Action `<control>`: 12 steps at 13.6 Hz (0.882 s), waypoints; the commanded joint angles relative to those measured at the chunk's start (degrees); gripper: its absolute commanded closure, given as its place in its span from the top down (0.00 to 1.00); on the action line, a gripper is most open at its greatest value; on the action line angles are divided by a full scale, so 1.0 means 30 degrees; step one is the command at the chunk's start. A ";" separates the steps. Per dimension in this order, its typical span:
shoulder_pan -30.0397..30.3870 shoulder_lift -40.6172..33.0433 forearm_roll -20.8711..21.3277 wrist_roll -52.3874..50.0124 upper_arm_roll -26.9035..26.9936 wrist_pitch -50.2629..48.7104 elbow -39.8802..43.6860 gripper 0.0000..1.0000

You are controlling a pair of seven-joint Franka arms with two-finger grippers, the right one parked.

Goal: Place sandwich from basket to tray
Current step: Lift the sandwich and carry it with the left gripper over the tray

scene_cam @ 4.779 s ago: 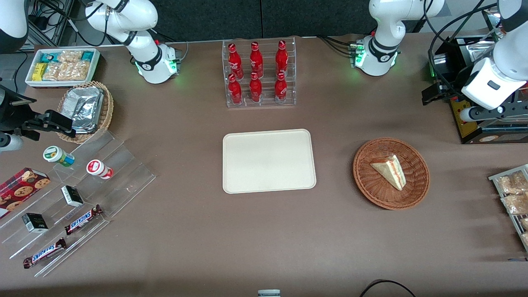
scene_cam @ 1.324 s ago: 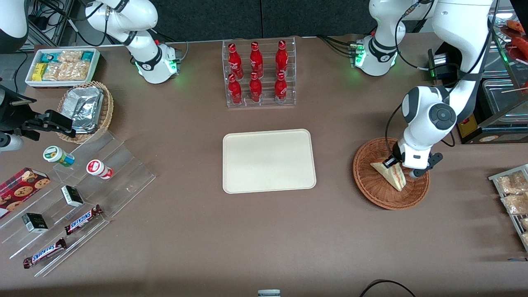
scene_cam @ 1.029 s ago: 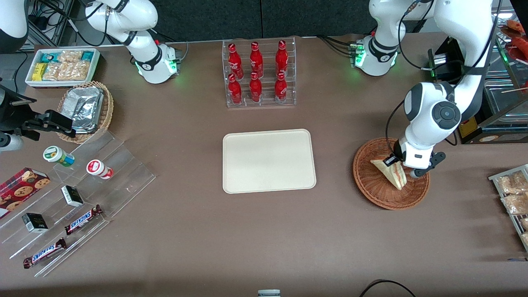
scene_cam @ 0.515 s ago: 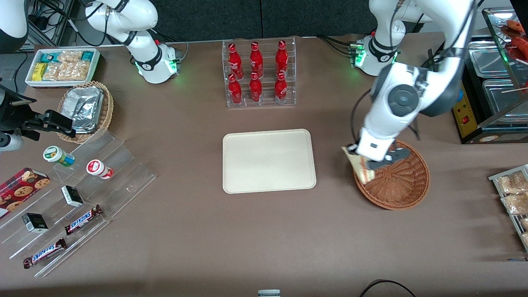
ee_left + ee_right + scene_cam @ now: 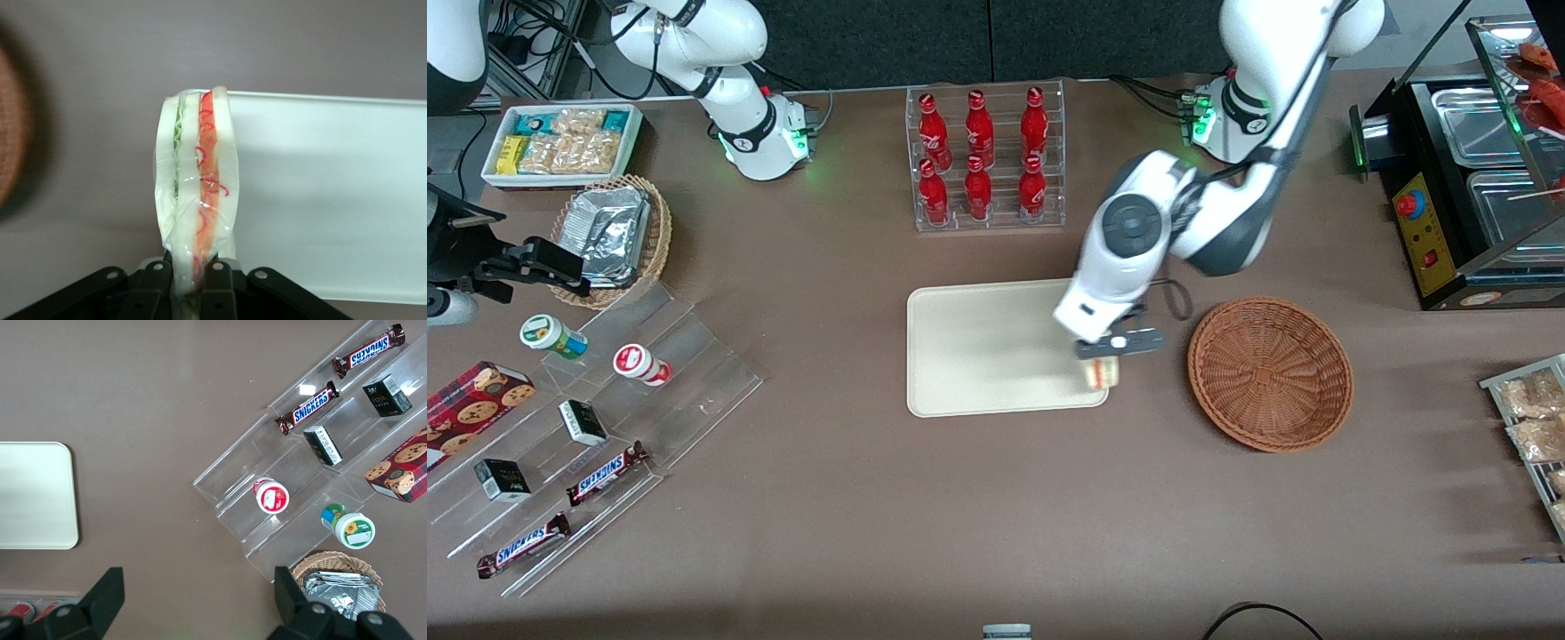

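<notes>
Gripper (image 5: 1104, 348) clamped on sandwich (image 5: 1103, 373), above tray (image 5: 978, 356) edge at tray's 4 o'clock; basket (image 5: 1270, 373) empty. Advise: shift toward tray centre, lower, then release.

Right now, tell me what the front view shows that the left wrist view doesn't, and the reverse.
Only the front view shows the whole basket, emptied, and the rack of red bottles. Only the left wrist view shows the sandwich's green and red filling layers and the hand shut on its lower end. Both show the sandwich held over the tray's edge nearest the basket.
</notes>
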 commanded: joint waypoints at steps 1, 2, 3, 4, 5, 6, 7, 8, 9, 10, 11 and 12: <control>-0.1508 0.2683 -0.0226 -0.0144 0.0245 -0.0988 0.3647 0.00; -0.1919 0.3619 -0.0226 -0.0202 0.0245 -0.1775 0.4904 0.00; -0.2243 0.4499 -0.0226 -0.0203 0.0245 -0.2479 0.6164 0.00; -0.2478 0.5059 -0.0226 -0.0203 0.0245 -0.2689 0.6873 0.00; -0.2741 0.5296 -0.0197 -0.0377 0.0245 -0.2662 0.7025 0.00; -0.3005 0.5473 -0.0110 -0.0408 0.0274 -0.2575 0.7085 0.00; -0.3240 0.5619 -0.0051 -0.0350 0.0274 -0.2516 0.7114 0.00; -0.3329 0.5679 0.0037 -0.0262 0.0274 -0.2486 0.7172 0.00; -0.3417 0.5970 0.0182 -0.0175 0.0303 -0.2515 0.7260 0.00; -0.3563 0.6089 0.0474 -0.0232 0.0304 -0.2486 0.7435 0.00; -0.3622 0.6264 0.0709 -0.0377 0.0304 -0.2486 0.7437 0.00; -0.3623 0.6323 0.0769 -0.0408 0.0304 -0.2486 0.7379 0.00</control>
